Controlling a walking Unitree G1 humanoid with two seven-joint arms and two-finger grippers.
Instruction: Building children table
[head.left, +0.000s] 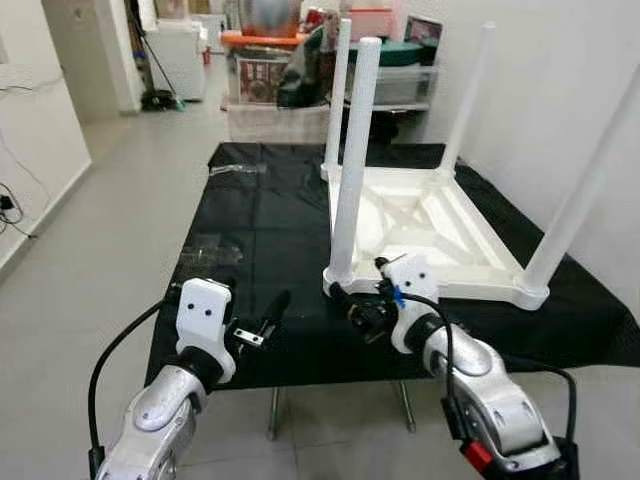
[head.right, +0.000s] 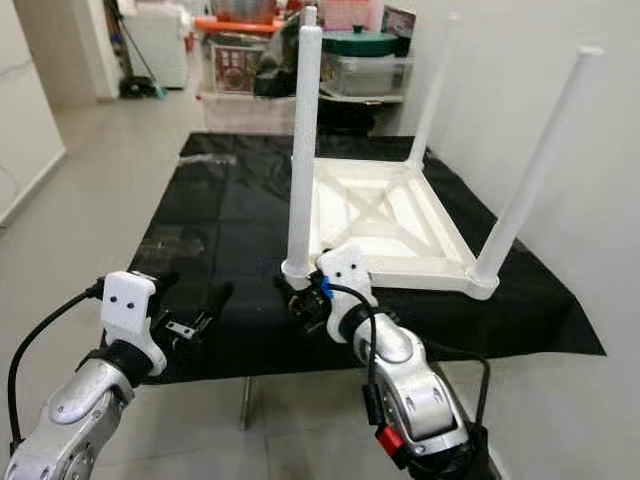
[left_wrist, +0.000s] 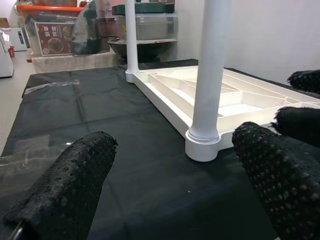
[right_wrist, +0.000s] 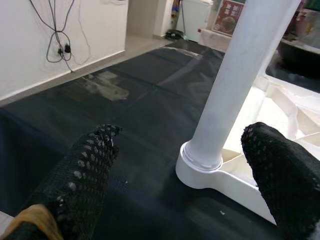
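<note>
The white plastic children's table (head.left: 440, 235) lies upside down on the black-covered desk (head.left: 270, 215), both hands, left hand (head.left: 262, 322) and right hand (head.left: 355, 305), open and empty near its nearest upright leg (head.left: 352, 165).

Plain white children table (head.left: 425, 225) (legs white too) lies beyond the right claw (right_wrist: 185, 165), whose black fingers (right_wrist: 82, 167) are dotted; black cloth (head.left: 260, 215) underneath.

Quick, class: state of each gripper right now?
Left gripper: open, holding nothing.
Right gripper: open, fingers either side of the near table leg, not gripping.
</note>
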